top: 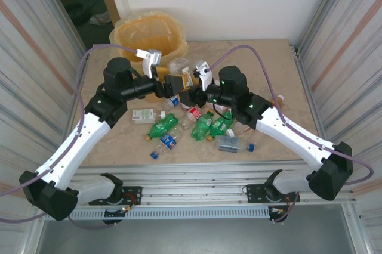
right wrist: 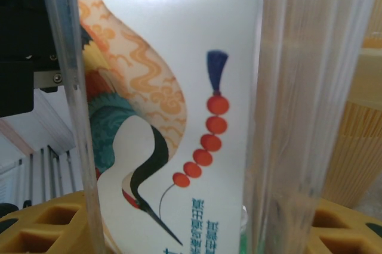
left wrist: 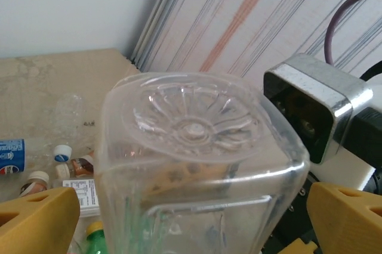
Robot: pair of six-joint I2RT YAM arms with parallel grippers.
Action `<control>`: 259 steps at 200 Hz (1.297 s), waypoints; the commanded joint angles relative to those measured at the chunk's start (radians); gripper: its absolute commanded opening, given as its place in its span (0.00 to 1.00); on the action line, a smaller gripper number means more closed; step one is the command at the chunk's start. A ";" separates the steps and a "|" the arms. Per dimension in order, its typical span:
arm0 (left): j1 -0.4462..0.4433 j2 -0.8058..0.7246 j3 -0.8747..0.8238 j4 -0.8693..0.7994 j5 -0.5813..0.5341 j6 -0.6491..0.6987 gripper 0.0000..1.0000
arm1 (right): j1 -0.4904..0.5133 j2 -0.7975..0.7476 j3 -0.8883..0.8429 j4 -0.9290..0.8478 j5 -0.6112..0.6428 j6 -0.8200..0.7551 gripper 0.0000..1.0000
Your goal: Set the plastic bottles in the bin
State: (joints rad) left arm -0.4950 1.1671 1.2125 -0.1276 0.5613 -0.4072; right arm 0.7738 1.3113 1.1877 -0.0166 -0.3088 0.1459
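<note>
I am closing the left pincer around a clear bottle [left wrist: 197, 123] and clamping a crane-labelled bottle [right wrist: 179, 87] in the right pincer [right wrist: 197, 224]; crowding mid-frame, they are risking a knock before the bin [top: 128, 27].

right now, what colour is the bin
The bin is yellow-orange, clearest in the top external view.

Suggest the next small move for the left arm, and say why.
Probably close the left gripper before carrying it over the bin: its clear bottle is not yet gripped, and in the top view it appears short of the bin's opening.
</note>
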 commanded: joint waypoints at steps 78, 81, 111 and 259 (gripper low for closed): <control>-0.004 0.041 0.048 0.068 0.060 -0.014 0.38 | 0.022 0.023 0.058 0.025 -0.009 -0.027 0.27; -0.004 0.041 0.049 0.069 0.057 -0.013 0.36 | 0.021 0.023 0.058 0.022 -0.004 -0.027 0.31; 0.006 0.034 0.061 0.066 0.013 0.015 0.29 | 0.021 -0.005 0.045 -0.020 0.075 -0.022 0.65; 0.329 0.233 0.491 0.038 -0.035 0.032 0.18 | 0.023 -0.303 -0.072 -0.311 0.565 0.140 0.98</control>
State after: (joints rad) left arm -0.1967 1.3788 1.5978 -0.1040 0.5327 -0.3817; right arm 0.7921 1.0370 1.1385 -0.2428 0.0929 0.2169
